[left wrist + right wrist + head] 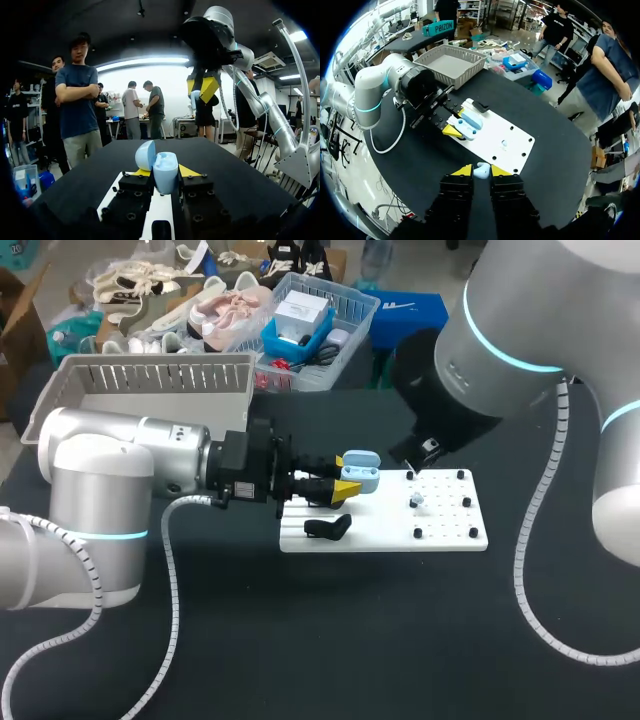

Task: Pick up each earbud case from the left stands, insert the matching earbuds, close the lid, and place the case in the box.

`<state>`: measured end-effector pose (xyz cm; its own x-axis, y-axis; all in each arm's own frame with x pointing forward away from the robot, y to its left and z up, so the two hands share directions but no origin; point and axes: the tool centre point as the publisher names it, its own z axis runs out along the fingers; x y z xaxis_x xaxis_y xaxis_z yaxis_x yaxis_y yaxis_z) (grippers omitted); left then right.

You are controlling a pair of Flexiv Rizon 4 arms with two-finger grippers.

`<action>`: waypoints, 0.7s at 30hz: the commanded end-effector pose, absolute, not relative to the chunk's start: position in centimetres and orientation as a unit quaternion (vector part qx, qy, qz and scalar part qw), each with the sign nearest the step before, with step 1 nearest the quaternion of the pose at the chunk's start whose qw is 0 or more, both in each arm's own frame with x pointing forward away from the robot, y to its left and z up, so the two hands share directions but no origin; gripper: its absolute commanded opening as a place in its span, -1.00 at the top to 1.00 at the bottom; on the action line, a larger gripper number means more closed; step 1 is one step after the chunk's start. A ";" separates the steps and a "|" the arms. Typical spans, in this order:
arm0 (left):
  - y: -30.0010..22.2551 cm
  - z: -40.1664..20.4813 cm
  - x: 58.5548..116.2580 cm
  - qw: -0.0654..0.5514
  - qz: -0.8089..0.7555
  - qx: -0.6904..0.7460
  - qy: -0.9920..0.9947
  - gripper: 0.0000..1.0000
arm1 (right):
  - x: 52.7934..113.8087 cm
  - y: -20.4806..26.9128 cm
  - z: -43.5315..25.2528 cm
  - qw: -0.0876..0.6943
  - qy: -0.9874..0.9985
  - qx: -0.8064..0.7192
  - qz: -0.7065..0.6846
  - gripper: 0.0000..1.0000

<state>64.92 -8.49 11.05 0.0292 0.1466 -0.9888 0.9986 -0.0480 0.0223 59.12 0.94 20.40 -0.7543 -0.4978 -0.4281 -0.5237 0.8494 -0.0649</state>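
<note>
Blue case point(358, 472), lid open, clamped between left gripper point(345, 485) fingers just above left end of white board point(440, 535). Black stand point(327, 528) on board beside it. Pale earbud point(481, 171) pinched in narrowly parted right gripper point(481, 171), over board. Grey box point(150, 380) behind.

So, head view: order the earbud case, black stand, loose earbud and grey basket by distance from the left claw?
1. earbud case, held in the left claw
2. black stand, just beside it
3. loose earbud, farther right
4. grey basket, back left
</note>
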 end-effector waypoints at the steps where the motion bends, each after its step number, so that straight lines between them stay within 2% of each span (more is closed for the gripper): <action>1: -8.5 11.0 64.9 0.457 -0.466 0.553 0.518 1.00 | 59.5 1.7 20.1 0.235 0.949 -0.204 0.048 1.00; 10: -8.5 11.0 64.9 0.457 -0.466 0.553 0.518 1.00 | 58.9 2.7 20.4 0.255 0.962 -0.093 0.000 1.00; 21: -8.5 11.0 64.9 0.457 -0.466 0.553 0.518 1.00 | 58.6 3.5 21.6 0.225 0.974 -0.030 -0.023 1.00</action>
<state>64.92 -8.49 11.05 0.0291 0.1466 -0.9888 0.9986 -0.0480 0.0223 58.45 3.02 21.11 -0.8854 -0.0676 -0.4600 -0.0608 0.9977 -0.0296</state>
